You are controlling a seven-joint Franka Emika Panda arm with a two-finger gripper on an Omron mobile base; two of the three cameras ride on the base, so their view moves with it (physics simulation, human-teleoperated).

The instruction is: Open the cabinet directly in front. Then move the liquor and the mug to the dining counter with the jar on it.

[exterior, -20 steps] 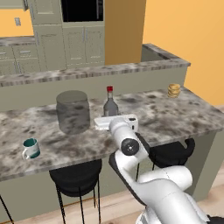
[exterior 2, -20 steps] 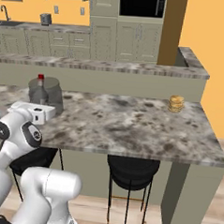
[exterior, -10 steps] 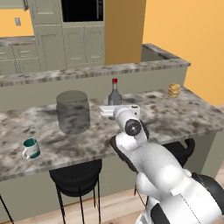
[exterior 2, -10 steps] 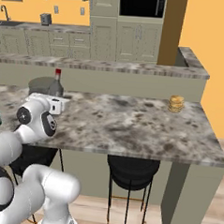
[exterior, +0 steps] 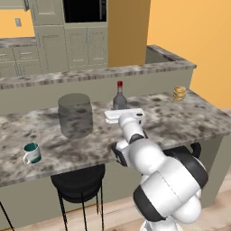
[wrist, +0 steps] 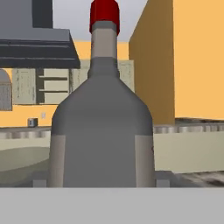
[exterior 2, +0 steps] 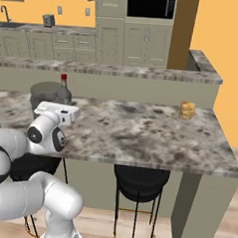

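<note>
The liquor (exterior: 119, 97) is a clear-grey bottle with a red cap, upright over the dining counter (exterior: 180, 117) just right of the jar (exterior: 75, 115). My gripper (exterior: 120, 109) is shut on its lower body. In the hand view the liquor (wrist: 103, 131) stands very close, with my gripper (wrist: 100, 180) flanking its base. From the right I see the liquor (exterior 2: 64, 90) above the gripper (exterior 2: 63, 102), in front of the jar (exterior 2: 42, 94). The mug (exterior: 32, 152) sits at the counter's near left. Far off, a beige cabinet (wrist: 51, 85) shows open shelves.
A small golden stack (exterior: 179, 93) sits at the counter's far right end. A raised ledge (exterior: 90, 74) runs along the back of the counter. Black stools (exterior: 76, 182) stand under its near edge. Kitchen cabinets and a toaster (exterior 2: 48, 20) lie beyond.
My arm has swung to the right with the liquor in the gripper, carrying it from in front of the jar to a spot just right of it. Jar and mug have not moved.
</note>
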